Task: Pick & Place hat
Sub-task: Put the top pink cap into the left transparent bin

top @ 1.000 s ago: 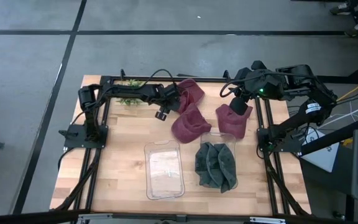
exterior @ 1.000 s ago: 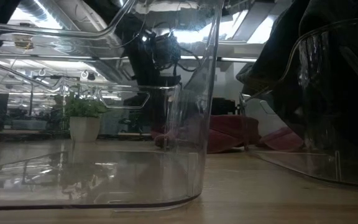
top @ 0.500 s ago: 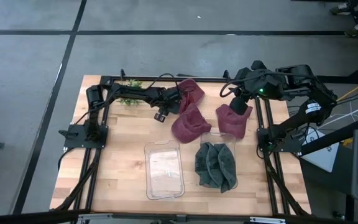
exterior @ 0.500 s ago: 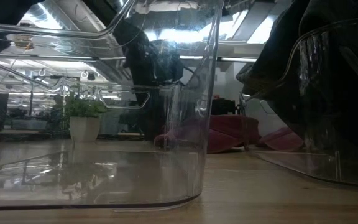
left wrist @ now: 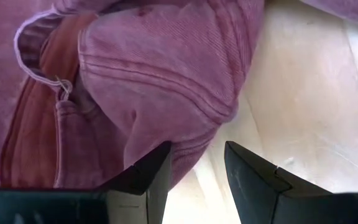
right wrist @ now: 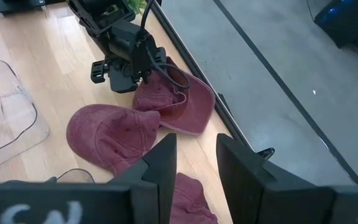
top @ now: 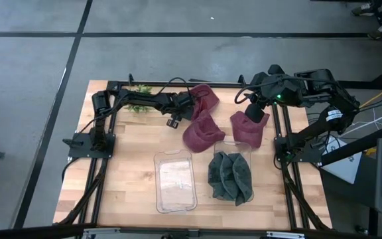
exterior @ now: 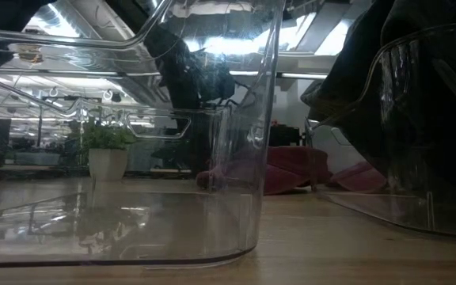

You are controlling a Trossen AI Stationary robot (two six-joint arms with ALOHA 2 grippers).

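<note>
Left gripper parted, tips at maroon hat near table's far edge, apparently touching; right gripper farther, parted, empty.

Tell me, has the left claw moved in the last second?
Yes. The left claw has slid toward the back red hat, away from the small plant, and now reaches the hat's edge.

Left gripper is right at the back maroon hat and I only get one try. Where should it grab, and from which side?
Take the rounded crown edge of the back maroon hat, the part bulging toward the open left gripper. Come in low along the table from the gripper's present side: that fold is thick and raised off the wood, so one finger can likely slip under.
</note>
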